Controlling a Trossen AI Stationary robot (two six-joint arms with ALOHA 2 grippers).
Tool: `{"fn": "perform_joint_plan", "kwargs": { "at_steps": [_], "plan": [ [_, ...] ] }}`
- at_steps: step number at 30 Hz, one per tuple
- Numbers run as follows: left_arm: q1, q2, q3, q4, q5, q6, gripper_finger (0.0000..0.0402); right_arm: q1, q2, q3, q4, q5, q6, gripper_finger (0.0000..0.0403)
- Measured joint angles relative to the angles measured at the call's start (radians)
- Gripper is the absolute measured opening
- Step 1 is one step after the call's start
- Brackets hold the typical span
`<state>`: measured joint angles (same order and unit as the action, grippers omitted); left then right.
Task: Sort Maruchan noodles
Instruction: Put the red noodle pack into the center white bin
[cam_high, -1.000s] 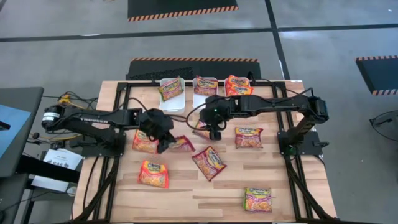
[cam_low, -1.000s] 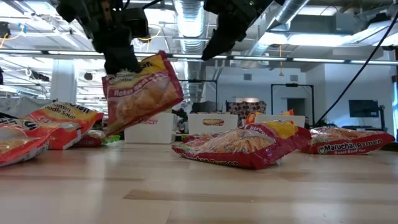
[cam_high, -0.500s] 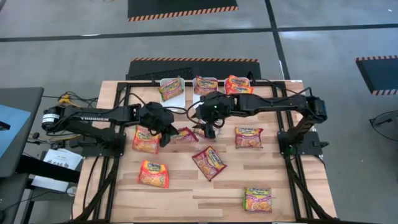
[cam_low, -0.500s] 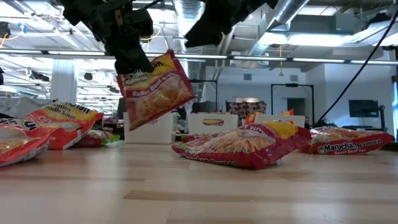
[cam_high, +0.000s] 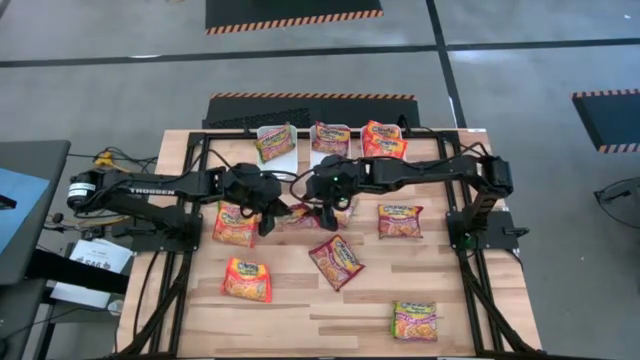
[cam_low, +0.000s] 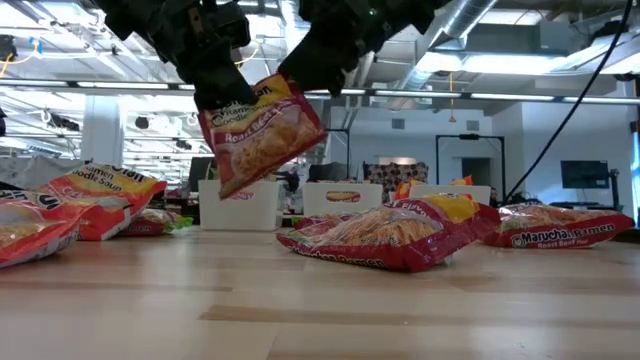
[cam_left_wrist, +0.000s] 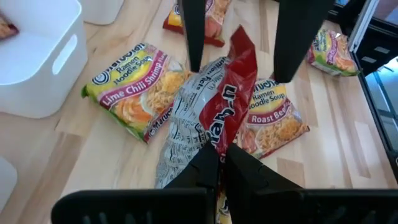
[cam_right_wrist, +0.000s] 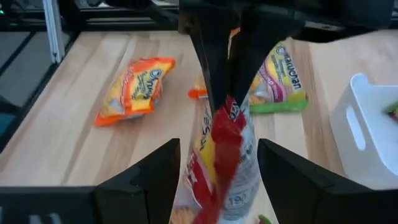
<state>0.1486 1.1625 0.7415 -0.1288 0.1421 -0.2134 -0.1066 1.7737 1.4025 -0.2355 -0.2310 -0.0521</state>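
Here, three white bins (cam_high: 279, 160) each hold a noodle packet (cam_high: 274, 142).

Red-trimmed roast beef packet (cam_low: 262, 135) hangs tilted above the table, other noodle packets (cam_high: 336, 262) lying scattered flat

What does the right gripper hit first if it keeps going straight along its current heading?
Most likely the red Roast Beef packet, held off the table by the shut left gripper. The open right gripper has a finger on either side of the packet's edge; contact is hard to judge.
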Motion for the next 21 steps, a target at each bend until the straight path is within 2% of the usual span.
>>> {"fn": "perform_joint_plan", "kwargs": {
  "at_steps": [8, 11, 15, 21],
  "plan": [
    [0.000, 0.000, 0.000, 0.069, -0.022, 0.028, 0.0000, -0.001, 0.004, -0.001, -0.002, 0.013, 0.014, 0.0238],
    [0.000, 0.000, 0.000, 0.104, -0.023, 0.040, 0.0000, -0.001, 0.004, -0.001, -0.001, 0.027, 0.030, 0.0221],
    [0.000, 0.000, 0.000, 0.130, -0.023, 0.057, 0.0000, -0.002, 0.004, -0.001, 0.000, 0.028, 0.029, 0.0168],
    [0.000, 0.000, 0.000, 0.136, -0.057, 0.100, 0.0001, -0.002, 0.004, -0.001, 0.000, 0.032, 0.028, 0.0051]
  ]
}}
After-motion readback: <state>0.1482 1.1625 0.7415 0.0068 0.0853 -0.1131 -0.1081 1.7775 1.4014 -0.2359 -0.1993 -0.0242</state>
